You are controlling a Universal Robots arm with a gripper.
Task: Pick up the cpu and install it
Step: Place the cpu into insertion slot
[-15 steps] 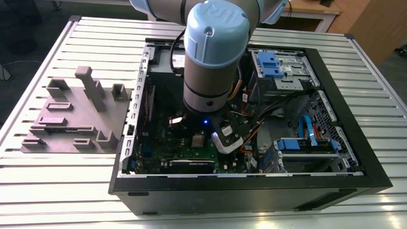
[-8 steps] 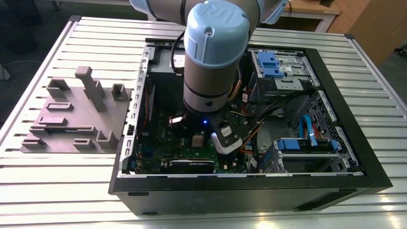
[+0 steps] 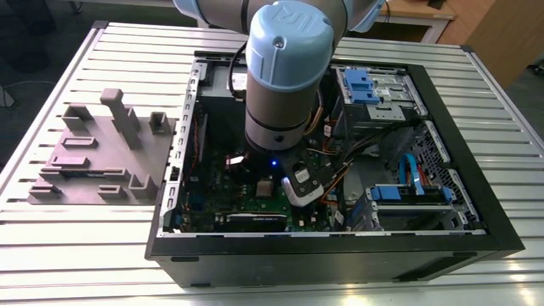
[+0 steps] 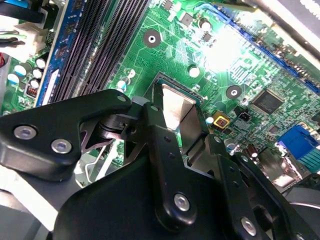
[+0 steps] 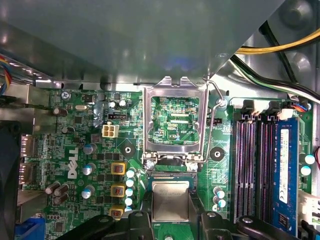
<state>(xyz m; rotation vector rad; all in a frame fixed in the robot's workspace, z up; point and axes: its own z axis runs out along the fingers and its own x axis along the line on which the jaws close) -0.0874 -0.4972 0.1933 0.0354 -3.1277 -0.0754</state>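
The pincer (image 5: 170, 206) is clamped on the cpu (image 5: 170, 198), low over the socket (image 5: 170, 174) inside the case (image 3: 340, 255) (load plate (image 5: 174, 149) open). Pickup is done; seating looks unfinished and the plate is unlatched.

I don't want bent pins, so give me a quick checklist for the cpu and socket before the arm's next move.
1. Load plate folded back off the socket: ok.
2. Retention lever unhooked and raised: ok.
3. Gripper fingers against two opposite edges of the cpu: ok.
4. Cpu lined up with the socket frame in both wrist views: ok.
5. Cpu corner mark matched to the socket: cannot tell.
6. Cpu lying flat and fully seated: cannot tell.
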